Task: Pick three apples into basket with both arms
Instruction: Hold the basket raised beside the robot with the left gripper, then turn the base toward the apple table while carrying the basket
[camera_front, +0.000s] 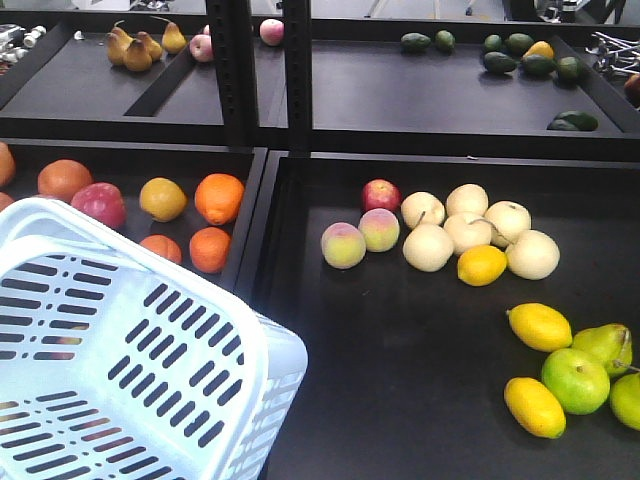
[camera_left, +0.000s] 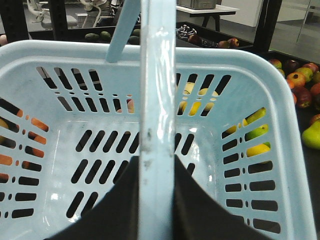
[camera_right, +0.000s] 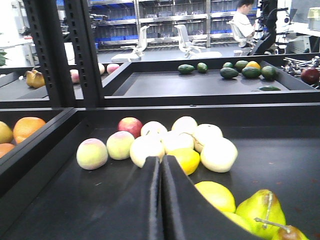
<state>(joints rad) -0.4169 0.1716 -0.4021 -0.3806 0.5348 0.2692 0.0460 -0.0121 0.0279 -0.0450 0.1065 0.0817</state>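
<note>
My left fingers (camera_left: 112, 212) pinched the basket handle (camera_left: 157, 100); my right fingers (camera_right: 146, 200), pressed together and empty, needed spreading wide before descending squarely over a maroon apple (camera_left: 302, 95).

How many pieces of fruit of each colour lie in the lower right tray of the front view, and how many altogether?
Red apple: 1
Pink-yellow peaches: 2
Cream-white pears: 6
Yellow lemons: 3
Green fruit: 3
Total: 15
</note>
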